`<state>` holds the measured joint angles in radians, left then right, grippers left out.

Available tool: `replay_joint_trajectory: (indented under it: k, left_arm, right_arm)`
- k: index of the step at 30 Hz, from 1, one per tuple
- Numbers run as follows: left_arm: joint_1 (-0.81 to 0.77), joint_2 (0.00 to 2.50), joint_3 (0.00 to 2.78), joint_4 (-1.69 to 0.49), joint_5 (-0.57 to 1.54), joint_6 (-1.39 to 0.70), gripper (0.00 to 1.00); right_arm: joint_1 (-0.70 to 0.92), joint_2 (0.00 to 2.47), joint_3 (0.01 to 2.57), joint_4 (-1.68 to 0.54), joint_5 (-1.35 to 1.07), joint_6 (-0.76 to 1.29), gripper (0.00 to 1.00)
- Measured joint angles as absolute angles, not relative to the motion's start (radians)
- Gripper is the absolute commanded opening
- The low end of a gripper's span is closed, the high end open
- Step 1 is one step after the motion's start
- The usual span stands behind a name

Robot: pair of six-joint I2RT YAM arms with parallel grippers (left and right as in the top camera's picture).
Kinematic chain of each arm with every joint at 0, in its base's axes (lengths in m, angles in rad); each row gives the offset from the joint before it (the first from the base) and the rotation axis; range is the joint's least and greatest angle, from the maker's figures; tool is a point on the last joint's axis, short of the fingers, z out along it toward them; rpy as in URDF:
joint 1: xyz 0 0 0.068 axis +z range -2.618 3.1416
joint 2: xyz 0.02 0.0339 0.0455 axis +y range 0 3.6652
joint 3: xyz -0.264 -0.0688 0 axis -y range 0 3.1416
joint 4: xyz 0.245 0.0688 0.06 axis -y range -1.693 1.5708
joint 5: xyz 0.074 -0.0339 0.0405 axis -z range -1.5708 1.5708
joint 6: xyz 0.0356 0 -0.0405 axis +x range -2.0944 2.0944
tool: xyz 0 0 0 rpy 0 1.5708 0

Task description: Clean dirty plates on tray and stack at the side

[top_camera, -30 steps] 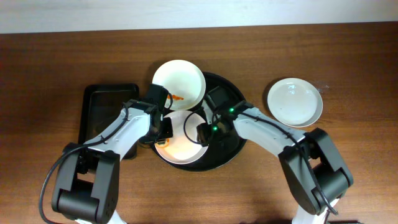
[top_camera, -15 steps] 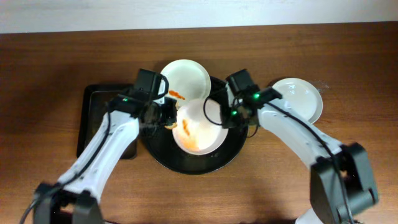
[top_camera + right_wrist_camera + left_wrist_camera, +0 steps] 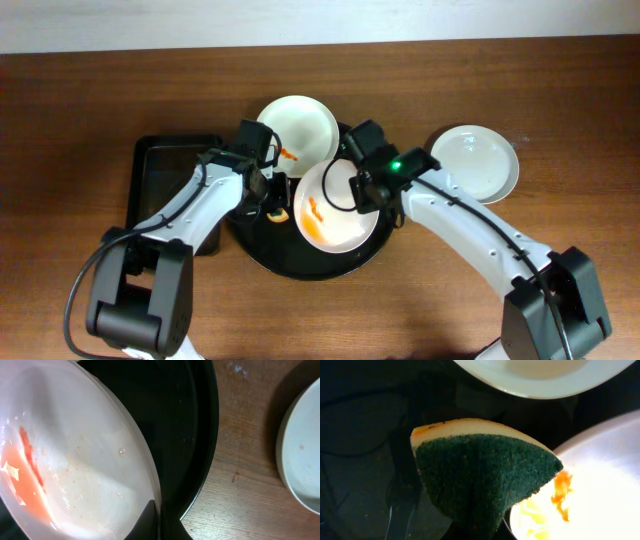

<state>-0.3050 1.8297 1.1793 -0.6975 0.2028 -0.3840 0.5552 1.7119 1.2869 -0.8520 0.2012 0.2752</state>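
Observation:
A white plate with an orange smear (image 3: 335,208) is tilted over the round black tray (image 3: 385,240). My right gripper (image 3: 364,192) is shut on its rim; the plate fills the left half of the right wrist view (image 3: 75,470) with the fingers (image 3: 156,522) pinching its edge. My left gripper (image 3: 272,196) is shut on a green and yellow sponge (image 3: 480,475), held just left of that plate (image 3: 590,490). A second smeared plate (image 3: 298,128) rests on the tray's back rim. A clean plate (image 3: 474,164) lies on the table at the right.
A rectangular black tray (image 3: 165,185) lies at the left, partly under my left arm. Bare brown table (image 3: 420,310) runs along the front. The clean plate's edge shows in the right wrist view (image 3: 302,455).
The held plate has shifted a little up and right and tilted more. My left gripper with the sponge has moved right, close to the plate's left edge.

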Motion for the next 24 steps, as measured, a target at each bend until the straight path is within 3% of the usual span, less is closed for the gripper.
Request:
replay_joint_trajectory:
  k: [11,15,24]
  left_arm:
    - [-0.436,1.904,1.18,-0.648,0.137,-0.384,0.0]
    - [-0.442,1.91,1.185,-0.638,0.13,-0.384,0.0]
    - [-0.442,1.917,1.188,-0.62,0.126,-0.382,0.0]
  right_arm:
    - [0.629,1.712,1.287,-0.85,0.326,0.284,0.05]
    - [0.629,1.711,1.287,-0.85,0.321,0.283,0.12]
    - [0.618,1.699,1.289,-0.788,0.226,0.312,0.15]
